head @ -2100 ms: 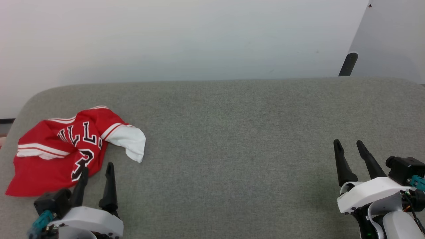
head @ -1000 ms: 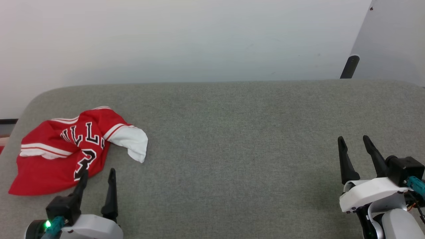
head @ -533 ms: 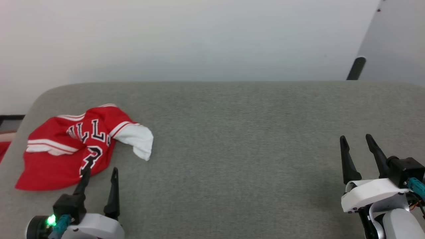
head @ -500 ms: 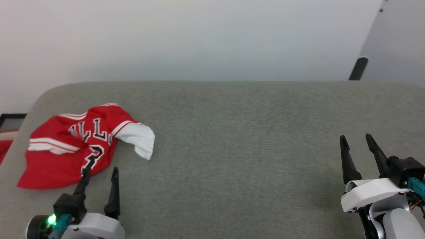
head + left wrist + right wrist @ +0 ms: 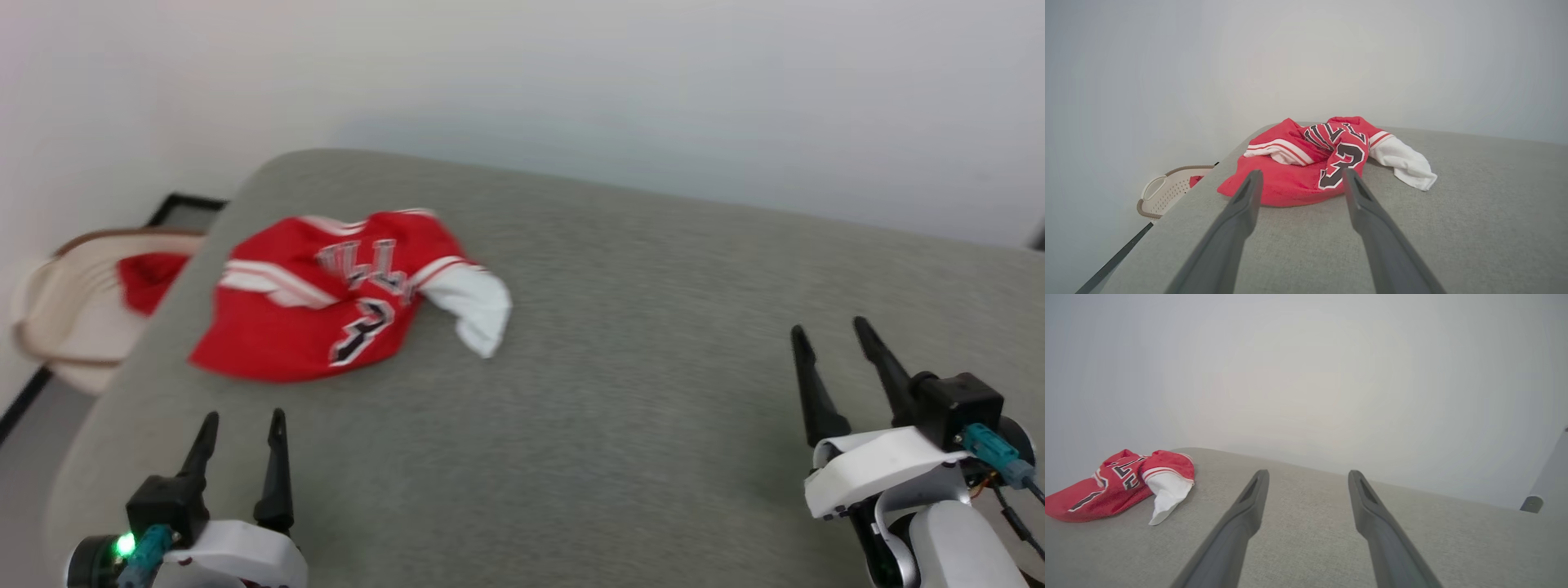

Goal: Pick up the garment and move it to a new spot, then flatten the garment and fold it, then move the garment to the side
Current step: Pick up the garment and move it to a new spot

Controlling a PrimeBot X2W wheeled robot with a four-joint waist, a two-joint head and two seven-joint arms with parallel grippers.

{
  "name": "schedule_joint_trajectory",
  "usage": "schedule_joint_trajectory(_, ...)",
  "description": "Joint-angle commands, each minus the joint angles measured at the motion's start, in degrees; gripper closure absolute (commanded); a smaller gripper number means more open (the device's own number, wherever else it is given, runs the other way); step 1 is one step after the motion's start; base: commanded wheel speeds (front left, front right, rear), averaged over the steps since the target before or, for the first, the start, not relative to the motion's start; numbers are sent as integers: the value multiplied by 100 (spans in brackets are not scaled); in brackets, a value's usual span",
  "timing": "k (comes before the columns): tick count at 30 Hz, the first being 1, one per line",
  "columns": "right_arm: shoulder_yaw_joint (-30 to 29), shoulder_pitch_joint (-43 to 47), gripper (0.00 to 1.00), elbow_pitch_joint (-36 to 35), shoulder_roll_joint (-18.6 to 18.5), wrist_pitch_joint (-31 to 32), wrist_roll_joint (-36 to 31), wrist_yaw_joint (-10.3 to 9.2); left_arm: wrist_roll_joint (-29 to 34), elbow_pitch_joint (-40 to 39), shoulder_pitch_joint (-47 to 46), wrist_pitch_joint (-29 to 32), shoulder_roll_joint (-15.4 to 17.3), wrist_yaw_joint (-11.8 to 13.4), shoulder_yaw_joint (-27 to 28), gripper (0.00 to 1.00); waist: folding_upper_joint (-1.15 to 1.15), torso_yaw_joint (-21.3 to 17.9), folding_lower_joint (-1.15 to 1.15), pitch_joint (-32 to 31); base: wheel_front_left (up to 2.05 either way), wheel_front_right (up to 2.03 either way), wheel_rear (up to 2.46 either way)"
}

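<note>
The red jersey (image 5: 302, 306) lies crumpled near the far left corner of the grey padded table (image 5: 620, 343), black lettering and a number 3 facing up, one white sleeve (image 5: 473, 302) flopped to its right. My left gripper (image 5: 242, 422) is open at the lower left, a short way in front of the jersey and apart from it. Its wrist view has the jersey (image 5: 1306, 163) just beyond the gripper (image 5: 1300, 177). My right gripper (image 5: 826, 335) stands open at the lower right over bare table, nothing between its fingers. In the right wrist view the jersey (image 5: 1114, 484) lies far left of the gripper (image 5: 1308, 473).
A pale laundry basket (image 5: 69, 310) with something red in it stands on the floor off the table's left end; the basket (image 5: 1167, 190) also shows in the left wrist view. A white wall runs behind the table. The table's left edge is close to the jersey.
The head camera has turned left, so the whole picture has shifted right and the basket has come into view. The jersey lies as before; both grippers remain open.
</note>
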Motion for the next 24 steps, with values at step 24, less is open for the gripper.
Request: schedule_joint_trajectory(24, 2656, -1605, 0, 1316, 117, -167, 1056, 3, -244, -1086, 1053, -3, -492, 569, 877, 0, 0, 1701, 0, 304, -3, -3, -3)
